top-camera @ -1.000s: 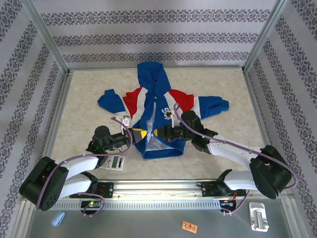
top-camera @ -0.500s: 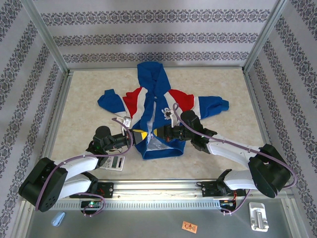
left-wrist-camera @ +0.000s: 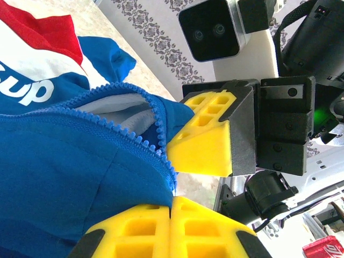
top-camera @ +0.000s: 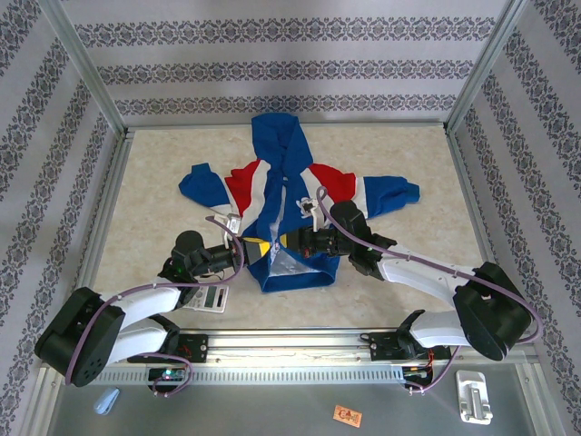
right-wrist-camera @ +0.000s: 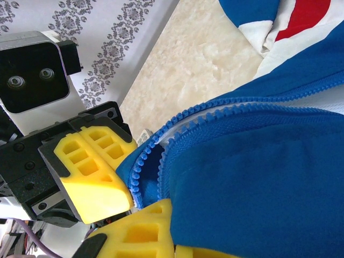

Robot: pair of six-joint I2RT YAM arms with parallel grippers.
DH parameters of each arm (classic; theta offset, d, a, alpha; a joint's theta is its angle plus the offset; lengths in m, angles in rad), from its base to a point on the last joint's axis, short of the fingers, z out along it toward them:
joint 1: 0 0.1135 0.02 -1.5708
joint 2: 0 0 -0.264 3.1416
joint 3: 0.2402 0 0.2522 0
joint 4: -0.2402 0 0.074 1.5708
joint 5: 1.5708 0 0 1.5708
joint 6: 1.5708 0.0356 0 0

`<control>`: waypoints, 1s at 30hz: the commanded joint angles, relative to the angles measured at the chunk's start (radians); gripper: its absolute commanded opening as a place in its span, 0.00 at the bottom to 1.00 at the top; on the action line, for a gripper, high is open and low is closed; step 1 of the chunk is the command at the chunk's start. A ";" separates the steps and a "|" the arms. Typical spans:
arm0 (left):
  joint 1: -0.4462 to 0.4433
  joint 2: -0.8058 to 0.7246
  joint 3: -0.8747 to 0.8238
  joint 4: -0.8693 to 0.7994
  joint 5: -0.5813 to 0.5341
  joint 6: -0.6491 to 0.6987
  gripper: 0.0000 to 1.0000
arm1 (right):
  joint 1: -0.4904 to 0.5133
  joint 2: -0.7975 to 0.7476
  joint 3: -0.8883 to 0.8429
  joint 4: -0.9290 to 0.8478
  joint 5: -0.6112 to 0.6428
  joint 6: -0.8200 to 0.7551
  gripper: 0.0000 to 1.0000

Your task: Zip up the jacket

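Note:
The jacket (top-camera: 290, 195) lies flat on the table, hood pointing away, sleeves spread, its front open at the bottom. Both grippers meet at its lower front. My left gripper (top-camera: 260, 247) is shut on the blue zipper edge of one front panel (left-wrist-camera: 70, 177); its pads (left-wrist-camera: 134, 231) press together with the fabric rim pinched at their tip. My right gripper (top-camera: 289, 242) is shut on the other panel (right-wrist-camera: 258, 183), blue cloth running between its fingers (right-wrist-camera: 140, 234). The two rows of zipper teeth (right-wrist-camera: 161, 140) stand apart and unjoined. I cannot make out the slider.
A small grey keypad device (top-camera: 209, 298) lies by the left arm. Metal frame posts and patterned walls ring the beige table (top-camera: 163, 154). Below the front rail lie a blue object (top-camera: 107, 401), an orange card (top-camera: 346, 416) and a white bracket (top-camera: 474, 396).
The right arm has crept very slightly to the left. Both grips on the jacket hold as before.

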 commanded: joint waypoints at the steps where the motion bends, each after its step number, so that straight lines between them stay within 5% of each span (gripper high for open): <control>1: -0.017 0.003 0.002 0.017 -0.005 0.020 0.00 | 0.010 0.008 0.034 0.035 -0.020 -0.002 0.00; 30: -0.031 -0.036 -0.007 -0.037 -0.049 0.031 0.00 | 0.030 0.014 0.040 0.033 0.007 0.003 0.00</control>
